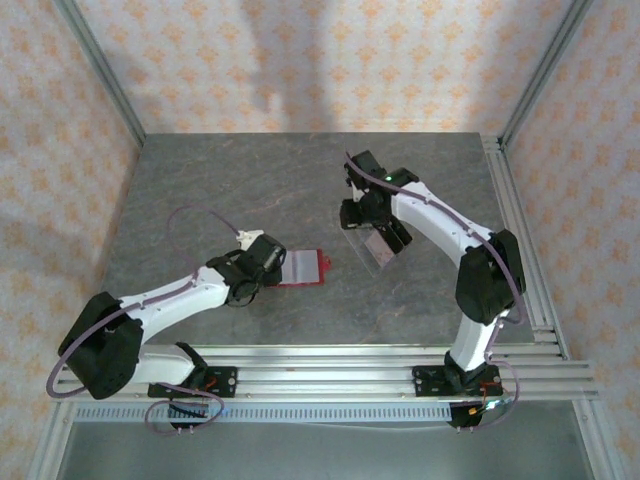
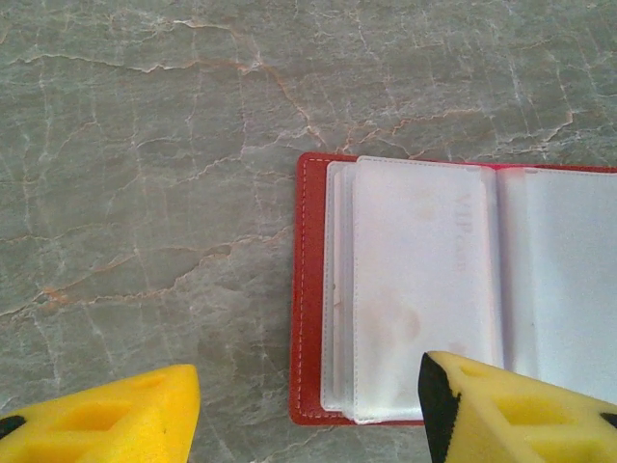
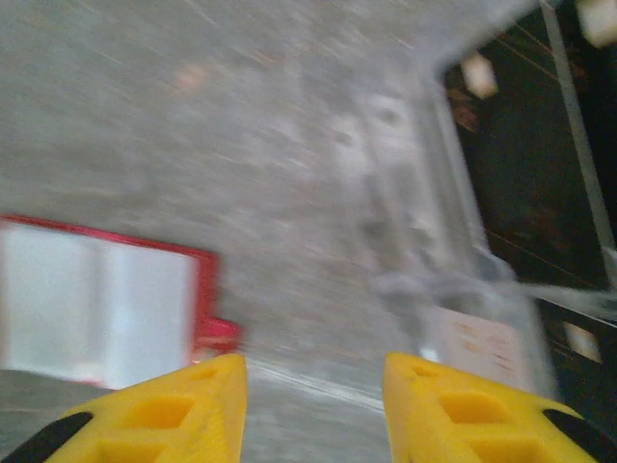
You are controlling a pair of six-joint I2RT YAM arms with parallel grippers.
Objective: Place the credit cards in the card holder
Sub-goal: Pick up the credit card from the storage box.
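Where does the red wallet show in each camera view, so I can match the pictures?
Top external: wallet lies open, left of centre on the table.
Left wrist: wallet fills the lower right, pale inside facing up.
Right wrist: wallet at the left edge, mid-height, blurred.
Shared landmark: the grey veined table under it.

Grey veined tabletop carries a clear acrylic stand right of centre; aluminium rails along near and right edges; orange-patterned walls around.
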